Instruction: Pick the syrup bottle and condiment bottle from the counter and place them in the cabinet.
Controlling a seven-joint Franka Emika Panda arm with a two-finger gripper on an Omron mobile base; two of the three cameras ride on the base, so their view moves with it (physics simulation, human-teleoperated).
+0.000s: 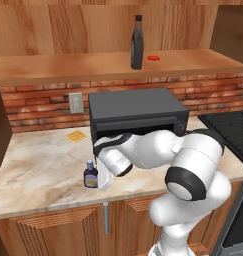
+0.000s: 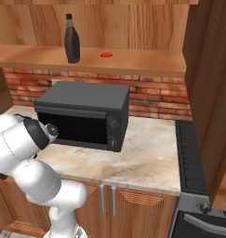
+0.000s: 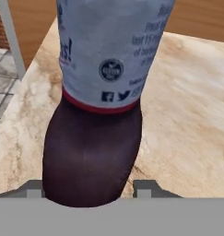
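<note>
At counter's front edge, gripper [image 3: 88,190] straddles condiment bottle [image 1: 91,175], fingers closing, grip unconfirmed (syrup bottle [image 1: 137,43] already shelved in cabinet [image 1: 68,70]); squeeze squarely, lift straight.

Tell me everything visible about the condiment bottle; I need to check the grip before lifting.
The condiment bottle is small, squat and dark, with a bluish cap, short neck and pale label edged in red. It stands upright on the marble counter near the front edge. The claw straddles its base, fingertips on either side; contact is unclear.
</note>
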